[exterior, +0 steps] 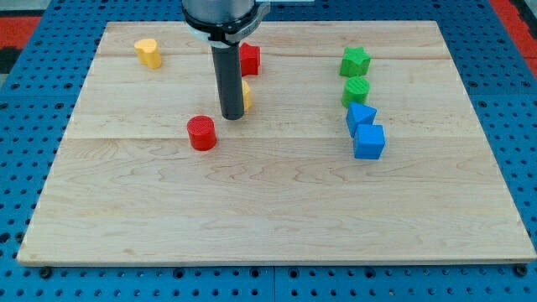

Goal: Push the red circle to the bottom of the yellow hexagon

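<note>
Tip [232, 117] on worktop [277, 218], red circle [201, 133] at our 8 o'clock, apart; yellow hexagon [246, 94] half hidden behind rod [229, 80]; no end effector jaws.

A pale wooden plank desk [277, 226] lies on a blue perforated metal base [25, 101]; red patches [17, 21] show beyond the desk's top corners.

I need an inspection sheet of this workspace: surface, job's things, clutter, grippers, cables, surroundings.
Surface: wooden board.
Job's things: red circle lies to the view's lower left of my tip; yellow hexagon is mostly hidden behind the rod.
Clutter: yellow block, red block, green star, green circle, two blue blocks.
Grippers: none; rod only.
Cables: nothing seen.
Surroundings: blue perforated base.
</note>
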### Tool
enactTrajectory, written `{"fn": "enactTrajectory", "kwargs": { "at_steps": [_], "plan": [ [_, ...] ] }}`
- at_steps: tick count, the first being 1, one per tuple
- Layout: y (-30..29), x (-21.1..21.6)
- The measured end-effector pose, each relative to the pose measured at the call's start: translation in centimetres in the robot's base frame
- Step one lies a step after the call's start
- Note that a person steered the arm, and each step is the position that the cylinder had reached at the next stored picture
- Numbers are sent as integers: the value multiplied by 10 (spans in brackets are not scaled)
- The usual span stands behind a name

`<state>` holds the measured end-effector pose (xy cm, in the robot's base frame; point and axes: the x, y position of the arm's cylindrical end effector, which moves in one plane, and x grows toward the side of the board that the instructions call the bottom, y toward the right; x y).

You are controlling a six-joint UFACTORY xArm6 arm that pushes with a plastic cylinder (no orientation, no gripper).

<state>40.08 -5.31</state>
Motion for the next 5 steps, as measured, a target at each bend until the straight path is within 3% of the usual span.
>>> {"fn": "enactTrajectory", "kwargs": {
  "at_steps": [1,2,3,5],
  "plan": [
    [-9,14],
    [-83,1],
    [-107,31],
    [-45,51]
  ]
}}
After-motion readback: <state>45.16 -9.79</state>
